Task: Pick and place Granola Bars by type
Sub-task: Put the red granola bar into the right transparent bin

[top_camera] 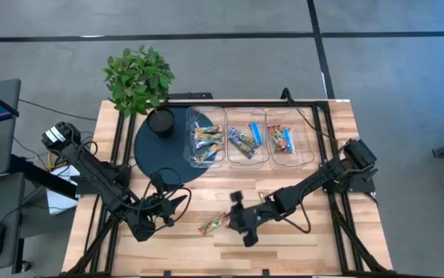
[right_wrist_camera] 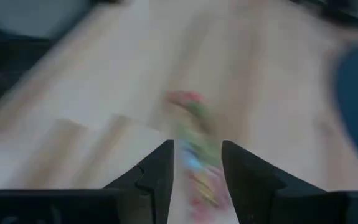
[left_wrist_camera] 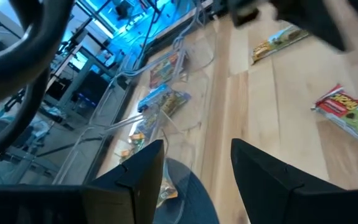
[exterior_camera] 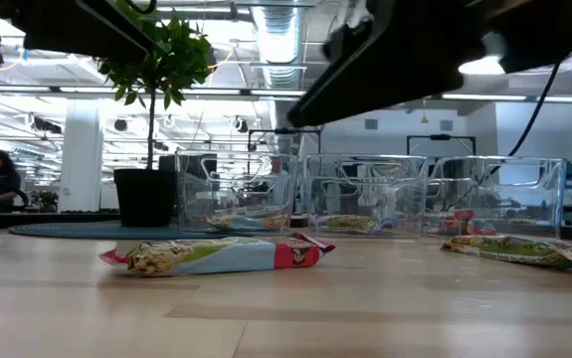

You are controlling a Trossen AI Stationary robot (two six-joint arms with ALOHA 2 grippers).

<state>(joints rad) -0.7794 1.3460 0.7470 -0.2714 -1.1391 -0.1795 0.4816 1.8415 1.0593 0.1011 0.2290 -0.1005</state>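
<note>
Two granola bars lie flat on the wooden table. A red-ended one [top_camera: 214, 224] [exterior_camera: 216, 256] [left_wrist_camera: 350, 112] is near the middle. A green-tan one [exterior_camera: 524, 251] [left_wrist_camera: 278, 42] lies further right, under my right arm in the high view. My right gripper [top_camera: 235, 218] [right_wrist_camera: 197, 162] hovers just right of the red-ended bar [right_wrist_camera: 194, 143], which shows blurred through its narrow finger gap. My left gripper [top_camera: 177, 202] [left_wrist_camera: 194, 174] stands open above the table, left of that bar, holding nothing. Three clear bins [top_camera: 245, 139] at the far side hold sorted bars.
A dark round mat [top_camera: 156, 154] carries a black pot [top_camera: 160, 121] with a leafy plant [top_camera: 138, 77] at the far left. Black frame rails [top_camera: 326, 147] run along the table's sides. Bare wood lies along the near edge [top_camera: 283, 255].
</note>
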